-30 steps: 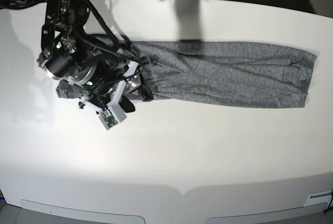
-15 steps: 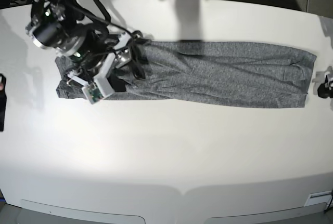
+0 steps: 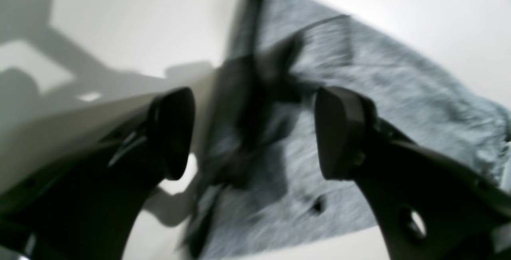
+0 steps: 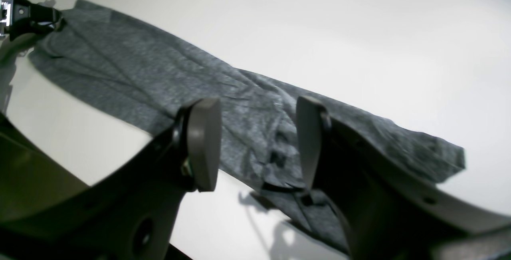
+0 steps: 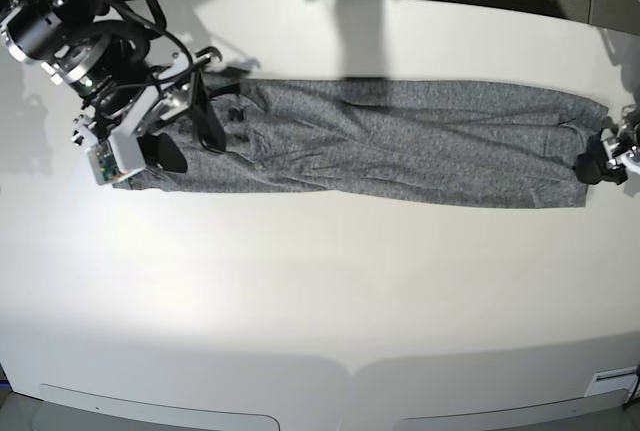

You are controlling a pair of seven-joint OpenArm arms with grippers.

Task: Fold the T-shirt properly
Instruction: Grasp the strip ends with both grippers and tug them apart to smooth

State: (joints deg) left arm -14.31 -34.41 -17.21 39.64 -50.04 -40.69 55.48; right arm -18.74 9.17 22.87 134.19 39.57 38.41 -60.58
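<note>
The left wrist view is blurred: the left end effector (image 3: 255, 132) shows only two dark pads spread wide with nothing between them, hanging over one end of the T-shirt (image 3: 359, 104), whose folds are hard to read. In the right wrist view the right end effector (image 4: 257, 144) is sharper, pads parted with a clear gap and gripping nothing, above the shirt's other end. On the white worktop (image 5: 320, 291) the T-shirt (image 5: 400, 141) lies as a long grey band. The right arm leans in over one end; the left end effector (image 5: 600, 163) is mostly cut off by the frame edge.
</note>
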